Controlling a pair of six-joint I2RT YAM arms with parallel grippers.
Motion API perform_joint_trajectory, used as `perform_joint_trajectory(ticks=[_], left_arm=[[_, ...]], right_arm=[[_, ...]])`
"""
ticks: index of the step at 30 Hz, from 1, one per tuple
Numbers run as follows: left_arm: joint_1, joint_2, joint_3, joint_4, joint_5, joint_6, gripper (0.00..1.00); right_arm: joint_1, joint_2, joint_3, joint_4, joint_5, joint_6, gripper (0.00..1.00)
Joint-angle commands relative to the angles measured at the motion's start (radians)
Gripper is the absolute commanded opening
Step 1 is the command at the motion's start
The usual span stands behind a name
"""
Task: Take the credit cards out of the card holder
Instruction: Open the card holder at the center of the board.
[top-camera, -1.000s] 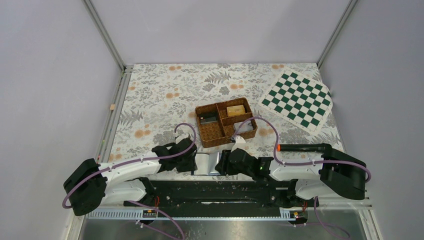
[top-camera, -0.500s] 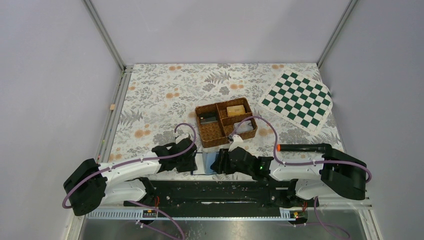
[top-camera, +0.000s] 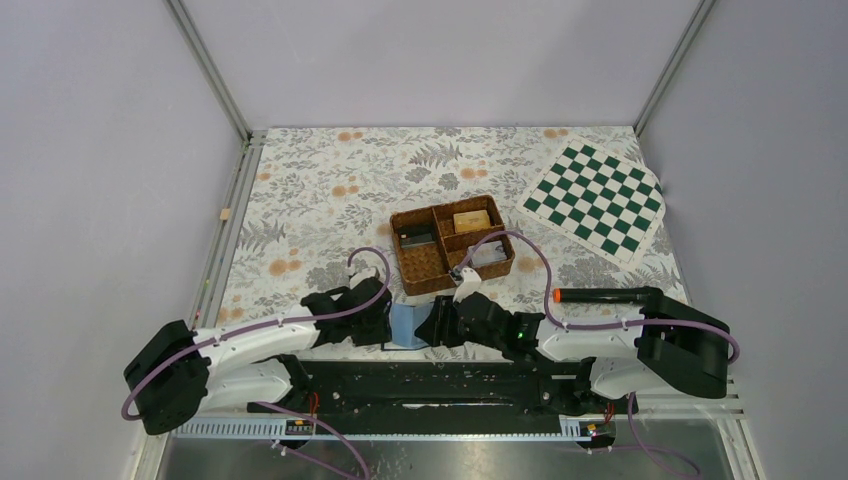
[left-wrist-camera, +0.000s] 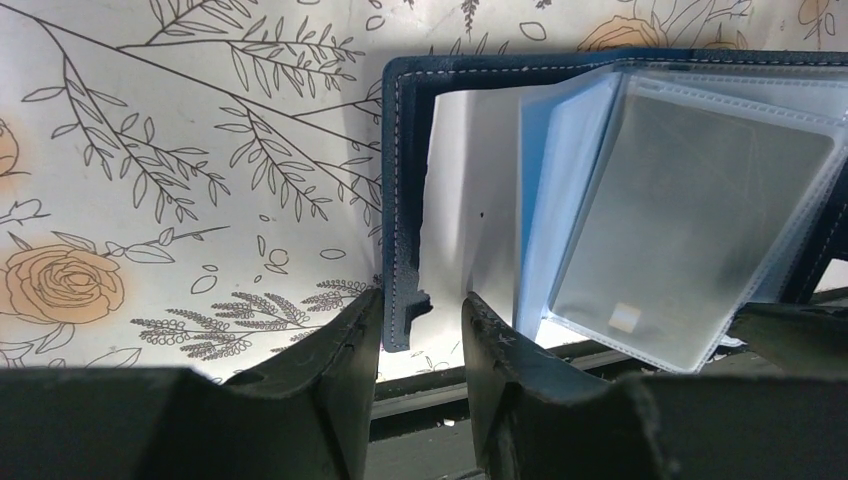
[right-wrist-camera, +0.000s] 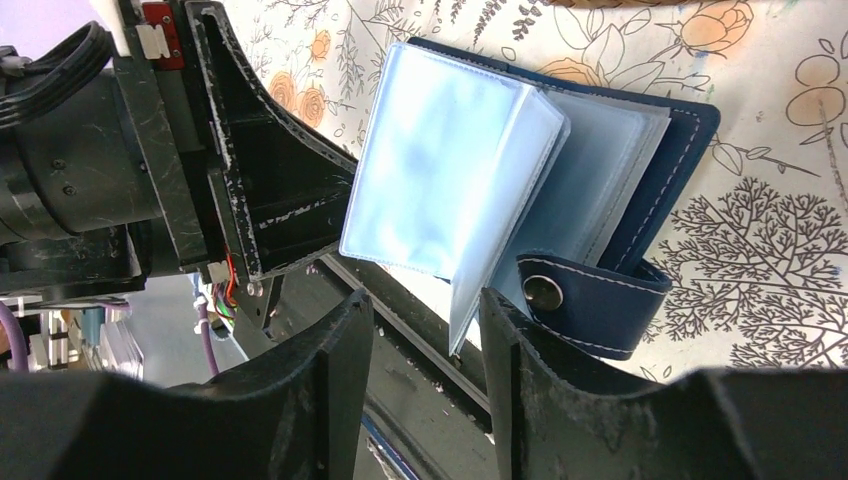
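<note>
**Card holder propped open between both pincers, low centre of overhead view**

- Card holder sits at the near edge of the table, low centre of the overhead frame, just below the wicker tray. It is wedged between the two arm tips, with its pale blue inside facing up.
- Left pincer: jaws set narrow, one on each side of the lower left corner of the navy stitched cover. The corner fills most of the gap, but the jaws stand open around it, not pinching the cover.
- Right pincer: jaws spread. The lower corner of a clear sleeve hangs in the gap, closer to the right-hand finger, and floor and frame show through on the other side. Not clamped on anything.
- Right wrist view: one navy cover lies flat on the floral cloth at upper right. The sleeves fan up and lean toward the left of frame. The tab with snap curls over at lower right, unfastened.
- Left wrist view: a grey card shows through a frosted pocket, right of centre, with a small pale patch near its lower edge.
- Tray compartments hold a tan block, a dark item and a grey item, all too small to identify.
- Green-and-white checkerboard lies at upper right, well apart from the holder.
</note>
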Motion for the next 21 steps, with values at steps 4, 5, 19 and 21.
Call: perform_joint_trajectory(ticks=[4, 5, 19, 21], left_arm=[[-0.002, -0.048, -0.003, 0.002, 0.002, -0.022, 0.36], [-0.003, -0.056, 0.006, -0.013, -0.006, -0.022, 0.36], [-0.003, -0.216, 0.115, -0.146, -0.063, -0.052, 0.41], [-0.002, -0.218, 0.128, -0.135, -0.052, -0.037, 0.42]], right_arm=[[-0.002, 0.003, 0.027, -0.026, 0.041, 0.001, 0.48], [-0.002, 0.002, 0.027, -0.032, 0.048, 0.002, 0.47], [-0.001, 0.005, 0.011, -0.053, 0.093, 0.006, 0.24], [-0.003, 0.009, 0.011, -0.047, 0.094, 0.007, 0.24]])
